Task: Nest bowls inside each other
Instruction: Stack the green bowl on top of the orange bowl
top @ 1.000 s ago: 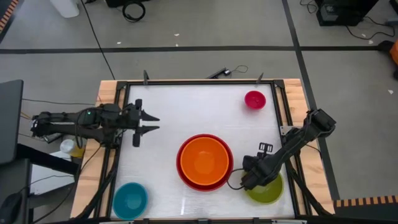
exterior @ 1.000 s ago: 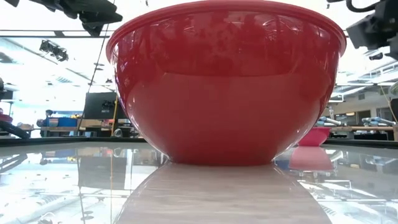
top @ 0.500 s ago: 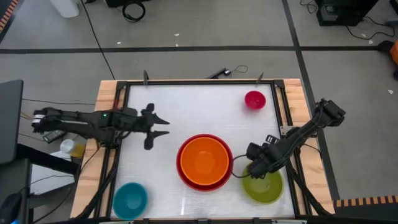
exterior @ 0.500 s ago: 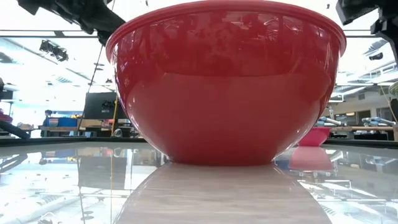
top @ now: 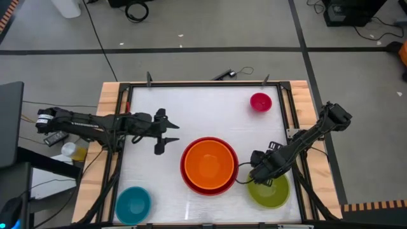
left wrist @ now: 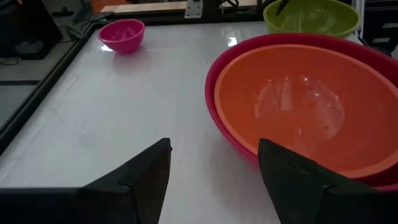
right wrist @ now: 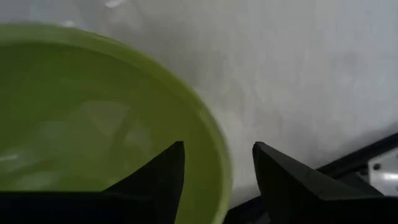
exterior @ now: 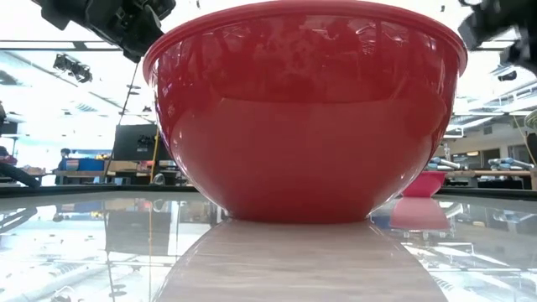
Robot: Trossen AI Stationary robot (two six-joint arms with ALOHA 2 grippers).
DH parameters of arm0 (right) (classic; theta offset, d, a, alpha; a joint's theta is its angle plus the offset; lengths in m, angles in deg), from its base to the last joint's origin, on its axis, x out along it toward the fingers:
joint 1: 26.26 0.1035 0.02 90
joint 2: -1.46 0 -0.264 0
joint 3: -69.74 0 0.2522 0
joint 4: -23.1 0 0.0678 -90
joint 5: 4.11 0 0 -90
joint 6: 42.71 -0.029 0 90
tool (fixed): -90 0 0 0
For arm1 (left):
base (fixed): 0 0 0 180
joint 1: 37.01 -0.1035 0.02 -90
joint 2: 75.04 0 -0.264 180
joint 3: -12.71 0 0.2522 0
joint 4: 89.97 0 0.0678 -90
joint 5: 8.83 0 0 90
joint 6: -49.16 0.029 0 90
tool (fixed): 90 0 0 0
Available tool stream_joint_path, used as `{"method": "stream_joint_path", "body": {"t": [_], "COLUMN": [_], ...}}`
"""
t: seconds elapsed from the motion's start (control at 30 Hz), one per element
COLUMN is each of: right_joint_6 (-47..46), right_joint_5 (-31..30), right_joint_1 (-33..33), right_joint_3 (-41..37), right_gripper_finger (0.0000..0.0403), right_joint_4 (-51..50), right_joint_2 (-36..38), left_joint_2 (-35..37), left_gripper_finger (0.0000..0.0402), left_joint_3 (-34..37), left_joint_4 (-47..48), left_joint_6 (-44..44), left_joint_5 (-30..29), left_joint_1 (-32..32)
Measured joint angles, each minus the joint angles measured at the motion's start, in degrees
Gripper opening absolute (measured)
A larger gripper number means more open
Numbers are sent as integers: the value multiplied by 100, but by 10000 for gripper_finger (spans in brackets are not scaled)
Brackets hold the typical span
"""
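The right gripper (top: 253, 173) hangs over the near-right part of the bench (top: 191, 108), fingers spread and holding nothing. In its wrist view the rim of the yellow-green bowl (right wrist: 93, 118) runs between the two fingers, one inside the bowl and one outside. That straddle looks like the set-up for pinching the wall and lifting the bowl, though no grip has been made yet.

The left gripper (top: 170, 133) reaches in from the left, also released and empty, its tips pointing toward the stacked pair just right of it. It seems placed either to steady that stack or simply to wait.

The orange bowl (top: 208, 164) already sits inside the red bowl (top: 208, 189) at the near centre, so one nesting is done. The yellow-green bowl stands just right of the stack, a short carry away. The blue bowl (top: 133, 204) sits alone at the near-left corner, and the magenta-pink bowl (top: 261, 102) far right, well apart from everything else.
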Motion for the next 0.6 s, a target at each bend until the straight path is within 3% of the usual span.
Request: {"method": "stream_joint_path", "body": {"t": [0.17, 0.33, 0.47, 0.6], "right_joint_6": [-161, 86, 417, 690], "right_joint_5": [461, 1310, 1492, 1696], "right_joint_1": [0, 0, -2, -88], "right_joint_3": [-748, -1315, -1426, -1396], "right_gripper_finger": [185, 168, 120, 43], "right_joint_4": [293, 1396, 1897, 2027], "right_joint_2": [-6, 1, 5, 161], "left_joint_2": [0, 0, 0, 0], "left_gripper_finger": [245, 245, 245, 245], "left_joint_3": [0, 0, 0, 0], "left_joint_4": [3, -30, -170, -188], "left_joint_6": [2, 146, 113, 93], "left_joint_5": [0, -7, -15, -15], "left_joint_1": [-1, -103, -179, -178]}}
